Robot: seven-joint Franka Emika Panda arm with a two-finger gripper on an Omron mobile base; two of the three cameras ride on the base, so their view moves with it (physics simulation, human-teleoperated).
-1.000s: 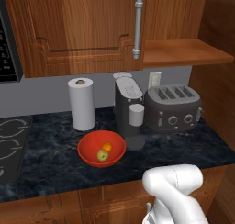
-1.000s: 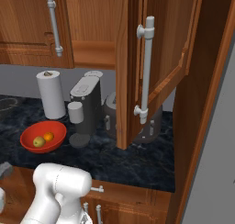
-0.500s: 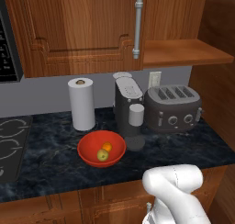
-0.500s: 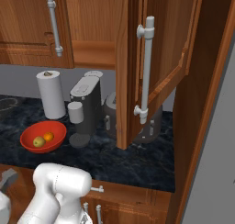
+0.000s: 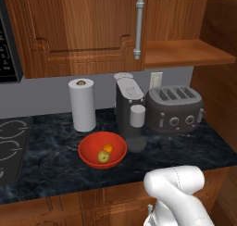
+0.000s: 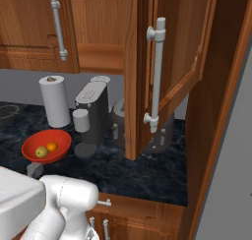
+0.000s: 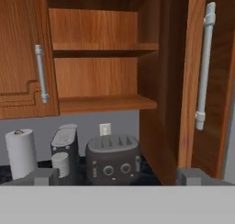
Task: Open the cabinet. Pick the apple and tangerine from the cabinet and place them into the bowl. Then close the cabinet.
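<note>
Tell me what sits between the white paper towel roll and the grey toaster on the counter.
A grey coffee machine stands between the white paper towel roll and the grey four-slot toaster, seen plainly in the left base view.

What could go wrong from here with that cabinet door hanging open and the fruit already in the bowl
The right cabinet door stands wide open over the counter, so the arm swinging up could clip its edge or handle instead of pushing it shut. The open gripper sits low, well back from the toaster.

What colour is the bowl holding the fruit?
Glossy red; the bowl shows best in the left base view.
</note>
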